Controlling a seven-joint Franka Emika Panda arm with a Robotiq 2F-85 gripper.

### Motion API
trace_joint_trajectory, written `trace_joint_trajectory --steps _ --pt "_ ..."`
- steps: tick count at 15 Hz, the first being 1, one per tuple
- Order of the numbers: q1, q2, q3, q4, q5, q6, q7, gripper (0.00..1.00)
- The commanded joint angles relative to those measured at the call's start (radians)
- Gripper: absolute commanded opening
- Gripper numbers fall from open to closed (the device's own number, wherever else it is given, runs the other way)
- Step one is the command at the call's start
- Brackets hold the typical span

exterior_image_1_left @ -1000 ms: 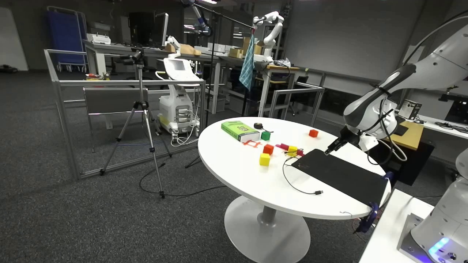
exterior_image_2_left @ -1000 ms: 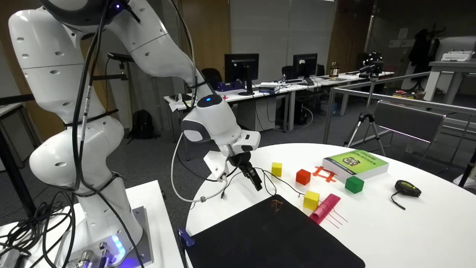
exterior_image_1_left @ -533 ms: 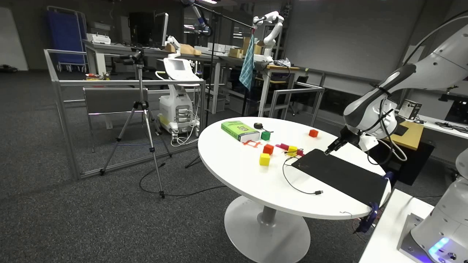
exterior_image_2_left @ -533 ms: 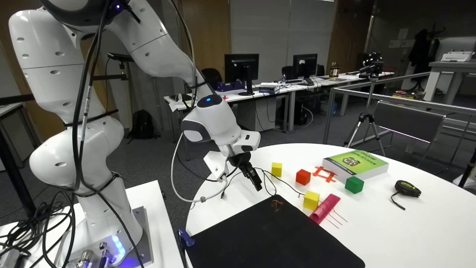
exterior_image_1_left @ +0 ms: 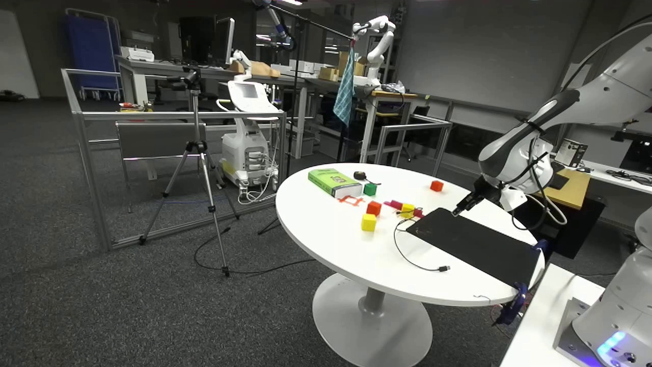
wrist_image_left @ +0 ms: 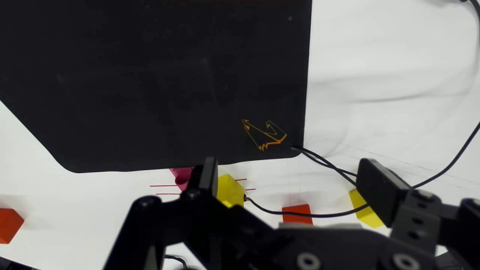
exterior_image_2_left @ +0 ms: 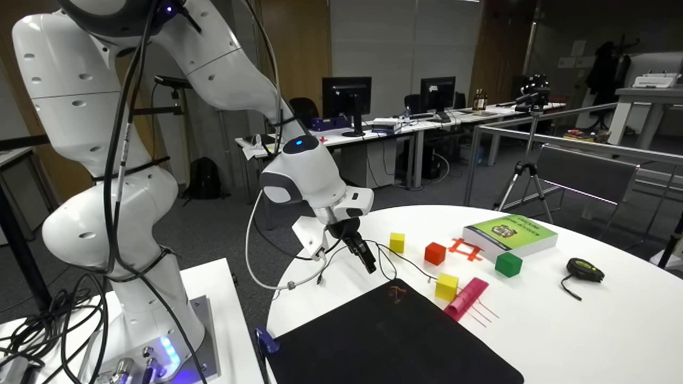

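Nothing was gripped by the hand [wrist_image_left: 290, 175], spread wide above the bench [exterior_image_1_left: 331, 237] near the mat [wrist_image_left: 168, 82], which was seemingly pinned by clamps [exterior_image_1_left: 515, 305] at the rim to prevent sliding; a yellow cube [wrist_image_left: 230, 190] was set near its edge.

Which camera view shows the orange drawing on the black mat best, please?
The wrist view: there the orange drawing is small but distinct and uncovered by the open gripper. Both exterior views show at most a small, faint mark on the black mat.
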Motion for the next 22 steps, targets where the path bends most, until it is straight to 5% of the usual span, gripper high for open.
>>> trace_joint_trajectory --steps 1,19,22 --pt "0.000 0.000 0.000 0.000 0.000 0.000 0.000 1.00" --pt "0.005 0.009 0.008 0.007 -0.002 0.026 0.009 1.00" --pt "0.001 0.047 0.036 0.025 -0.140 0.054 0.022 1.00"
